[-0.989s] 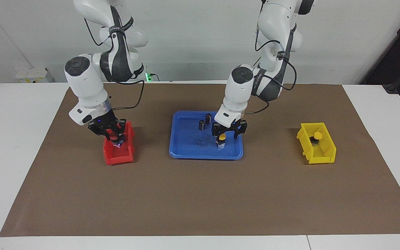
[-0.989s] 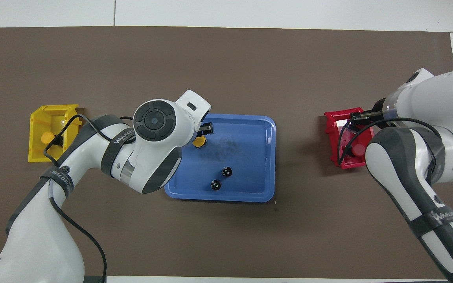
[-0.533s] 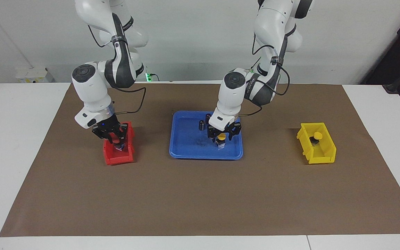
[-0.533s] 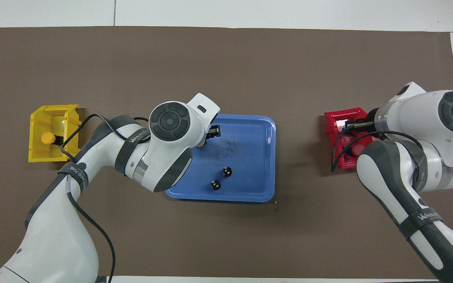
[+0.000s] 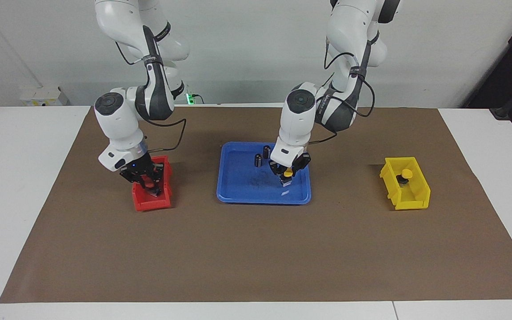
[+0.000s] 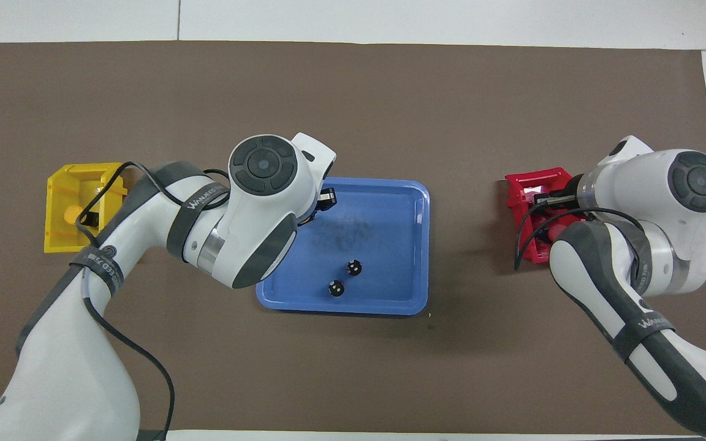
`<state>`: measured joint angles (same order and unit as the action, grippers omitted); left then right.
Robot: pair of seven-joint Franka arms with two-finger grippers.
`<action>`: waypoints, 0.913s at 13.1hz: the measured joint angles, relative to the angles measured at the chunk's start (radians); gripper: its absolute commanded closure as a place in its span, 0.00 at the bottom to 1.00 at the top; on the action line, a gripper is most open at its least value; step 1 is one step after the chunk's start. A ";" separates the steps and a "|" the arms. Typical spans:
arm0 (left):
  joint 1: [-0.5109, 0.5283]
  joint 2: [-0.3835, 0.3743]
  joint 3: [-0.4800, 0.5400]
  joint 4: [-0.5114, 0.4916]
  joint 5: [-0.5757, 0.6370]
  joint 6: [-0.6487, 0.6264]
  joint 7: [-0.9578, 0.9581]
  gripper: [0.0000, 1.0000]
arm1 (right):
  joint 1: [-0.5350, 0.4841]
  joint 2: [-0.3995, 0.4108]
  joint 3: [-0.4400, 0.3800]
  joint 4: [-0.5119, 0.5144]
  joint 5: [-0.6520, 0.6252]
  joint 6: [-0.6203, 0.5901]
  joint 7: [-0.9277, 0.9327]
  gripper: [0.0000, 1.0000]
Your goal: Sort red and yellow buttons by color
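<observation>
My left gripper point(image 5: 287, 174) is shut on a yellow button point(image 5: 287, 170) and holds it just above the blue tray point(image 5: 238, 195), at the side toward the yellow bin. In the overhead view the left arm hides this button. A second yellow button point(image 5: 407, 174) lies in the yellow bin point(image 5: 409, 202), also in the overhead view point(image 6: 72, 214). My right gripper point(image 5: 148, 184) is down inside the red bin point(image 5: 149, 203), shut on a red button point(image 5: 149, 181). The other red button lies in the red bin.
Two small dark cylinders point(image 6: 353, 267) point(image 6: 336, 288) stand on the blue tray point(image 6: 390, 245), on its side nearer the robots. The red bin point(image 6: 521, 190) and yellow bin point(image 6: 59, 242) sit at either end of the brown mat point(image 5: 256, 253).
My left gripper closed on the yellow button and lifted it slightly off the tray. My right gripper lowered with the red button deeper into the red bin.
</observation>
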<state>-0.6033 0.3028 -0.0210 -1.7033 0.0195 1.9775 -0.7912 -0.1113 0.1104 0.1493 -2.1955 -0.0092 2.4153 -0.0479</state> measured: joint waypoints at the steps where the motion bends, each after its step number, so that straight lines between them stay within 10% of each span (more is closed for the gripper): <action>1: 0.020 -0.021 0.007 0.036 0.005 -0.062 0.015 0.99 | 0.000 0.000 0.001 0.004 0.000 -0.001 0.000 0.21; 3: 0.117 -0.073 0.022 0.060 0.013 -0.145 0.169 0.99 | 0.000 0.000 0.002 0.036 0.000 -0.045 -0.001 0.02; 8: 0.526 -0.099 0.037 0.040 0.013 -0.145 0.727 0.99 | 0.001 -0.041 0.005 0.283 0.000 -0.438 -0.001 0.01; 12: 0.643 -0.103 0.035 -0.095 0.012 0.032 0.866 0.99 | 0.000 -0.124 -0.002 0.416 0.000 -0.722 -0.001 0.01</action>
<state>0.0397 0.2003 0.0141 -1.7986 0.0315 2.0096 0.0748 -0.1114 -0.0136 0.1475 -1.7794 -0.0088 1.6935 -0.0486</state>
